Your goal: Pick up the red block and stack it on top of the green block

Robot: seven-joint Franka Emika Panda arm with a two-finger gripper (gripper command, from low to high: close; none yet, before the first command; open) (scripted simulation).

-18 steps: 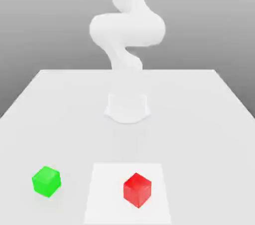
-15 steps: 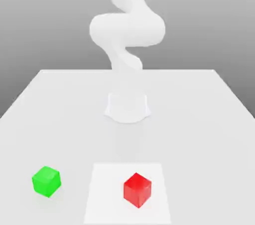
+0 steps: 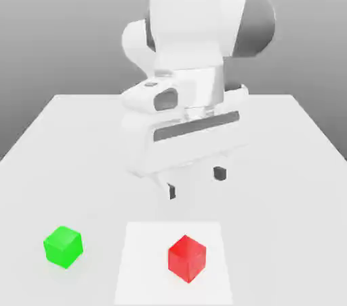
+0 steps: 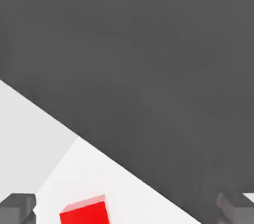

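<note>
The red block (image 3: 187, 258) sits on a lighter square patch of the table (image 3: 175, 264) near the front, near the exterior view's middle. The green block (image 3: 64, 246) rests on the table to its left, apart from it. My gripper (image 3: 196, 183) hangs above the table behind the red block, open, with its two dark fingertips (image 3: 219, 174) spread wide and nothing between them. In the hand view the red block (image 4: 85, 211) lies ahead between the two fingers (image 4: 19, 207), well clear of both.
The white table (image 3: 284, 182) stretches wide around both blocks. The arm's large white body (image 3: 186, 60) rises over the middle of the table behind the gripper.
The arm has come into full view, with the hand and gripper now hanging low over the table behind the red block. Neither block has moved.
</note>
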